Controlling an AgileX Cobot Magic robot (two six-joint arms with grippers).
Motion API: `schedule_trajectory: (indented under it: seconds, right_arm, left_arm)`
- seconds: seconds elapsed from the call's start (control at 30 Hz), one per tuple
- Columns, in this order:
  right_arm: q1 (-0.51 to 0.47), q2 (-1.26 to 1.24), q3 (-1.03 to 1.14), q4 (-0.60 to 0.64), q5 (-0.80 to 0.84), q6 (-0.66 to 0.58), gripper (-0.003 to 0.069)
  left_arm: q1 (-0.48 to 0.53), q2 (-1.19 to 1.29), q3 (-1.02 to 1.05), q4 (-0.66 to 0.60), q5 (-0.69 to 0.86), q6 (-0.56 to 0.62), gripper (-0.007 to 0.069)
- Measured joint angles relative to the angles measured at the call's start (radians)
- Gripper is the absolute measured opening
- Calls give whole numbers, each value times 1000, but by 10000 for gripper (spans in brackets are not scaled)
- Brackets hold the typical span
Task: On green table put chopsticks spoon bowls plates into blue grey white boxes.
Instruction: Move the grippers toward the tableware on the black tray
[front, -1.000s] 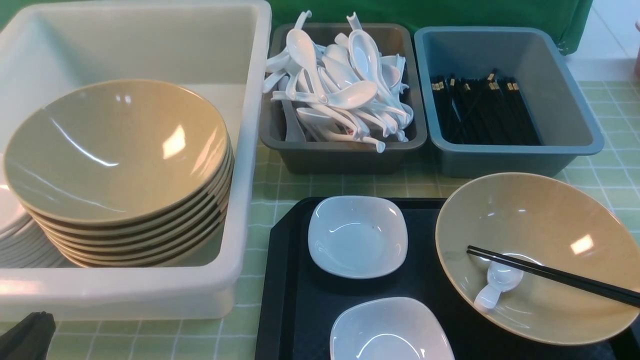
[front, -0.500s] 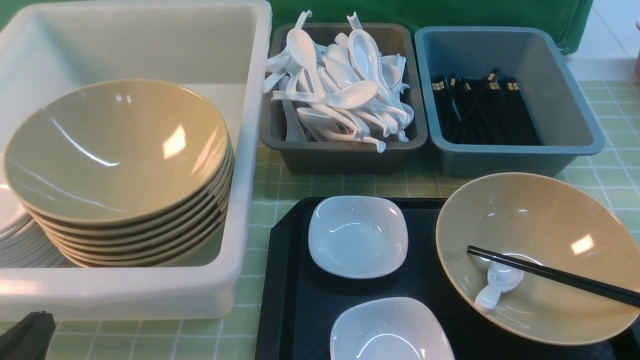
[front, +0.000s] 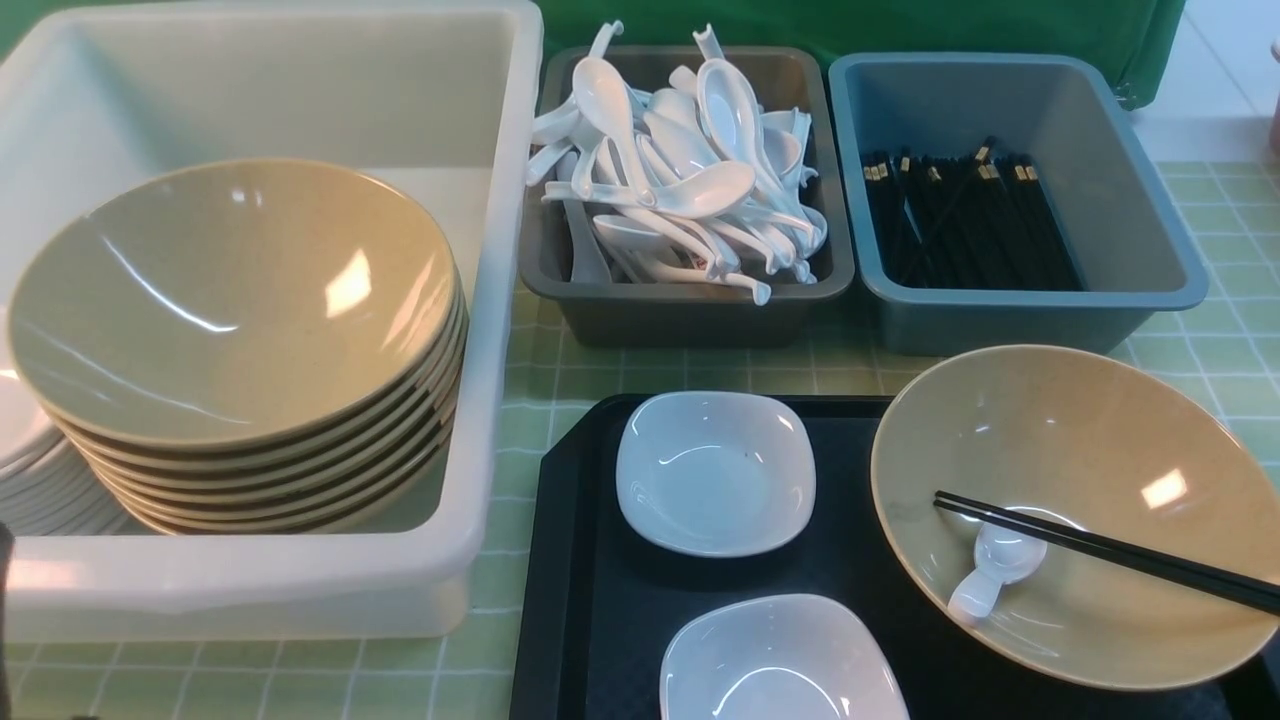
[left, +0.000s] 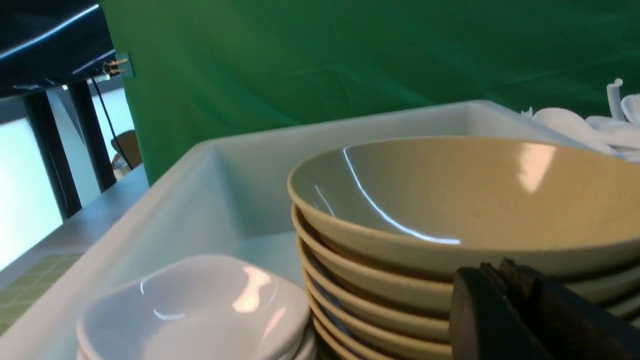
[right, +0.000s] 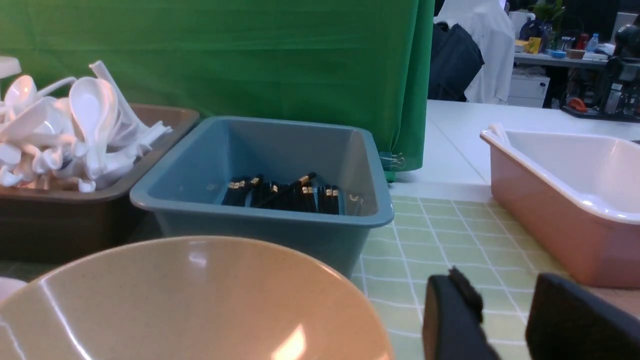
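On the black tray (front: 575, 560) stand two white square plates (front: 715, 470) (front: 780, 665) and a tan bowl (front: 1060, 440). A white spoon (front: 995, 570) and black chopsticks (front: 1110, 552) lie in that bowl. The white box (front: 490, 330) holds stacked tan bowls (front: 230, 300) and white plates (left: 200, 310). White spoons fill the grey box (front: 690, 320), and chopsticks lie in the blue box (front: 1000, 320). My left gripper (left: 495, 270) is shut and empty, close beside the bowl stack. My right gripper (right: 500, 287) is open over the tablecloth, just right of the tan bowl (right: 190, 300).
A pink box (right: 565, 210) stands on the table to the right of the blue box (right: 260, 220). A green curtain (right: 250, 50) hangs behind the boxes. The checked green tablecloth (front: 560, 380) shows between the boxes and the tray.
The left gripper's dark shape has left the bottom left corner of the front view; only a sliver shows at the left edge. Nothing else has moved.
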Motion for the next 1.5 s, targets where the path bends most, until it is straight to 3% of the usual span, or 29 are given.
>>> schedule_trajectory:
  seconds: [0.07,0.1,0.3,0.4,0.6,0.7,0.8,0.83,0.93,1.03,1.13,1.23,1.33,1.43,1.5]
  right_arm:
    - [0,0,0,0,-74,102,236]
    - [0,0,0,0,-133,222,236]
    - [0,0,0,0,-371,433,236]
    - [0,0,-39,1,-352,479,236]
    - [0,134,-424,1,-207,483,236]
    - [0,351,-788,1,77,392,236]
    - [0,467,-937,1,248,316,236]
    - [0,567,-1033,3,427,209,236]
    - [0,687,-1104,4,613,65,236]
    - [0,782,-1102,35,710,-4,236]
    - [0,868,-1084,144,803,-82,236]
    - [3,953,-1083,281,922,-263,236]
    - [95,1064,-1084,390,953,-454,244]
    - [253,1172,-1100,273,969,-465,287]
    - [393,1258,-1114,98,1024,-403,348]
  left_arm:
    - [0,0,0,-32,-118,-76,-1]
    - [0,0,0,-57,-181,-133,-1]
    - [-1,0,-4,-130,-478,-346,-1]
    - [-1,0,-61,-141,-460,-395,-1]
    - [-2,123,-465,-164,-207,-423,-1]
    - [-4,350,-809,-120,116,-419,-1]
    - [-5,458,-914,-109,273,-417,-1]
    - [-5,562,-993,-97,458,-416,-1]
    - [-19,681,-1030,-73,604,-412,-1]
    - [-56,735,-1007,-55,622,-410,-1]
    - [-112,740,-966,-73,608,-409,-1]
    - [-175,739,-925,-122,612,-393,-1]
    - [-278,746,-898,-190,656,-306,-1]
    - [-347,764,-914,-240,679,-214,-1]
    - [-403,785,-949,-289,711,-153,-1]
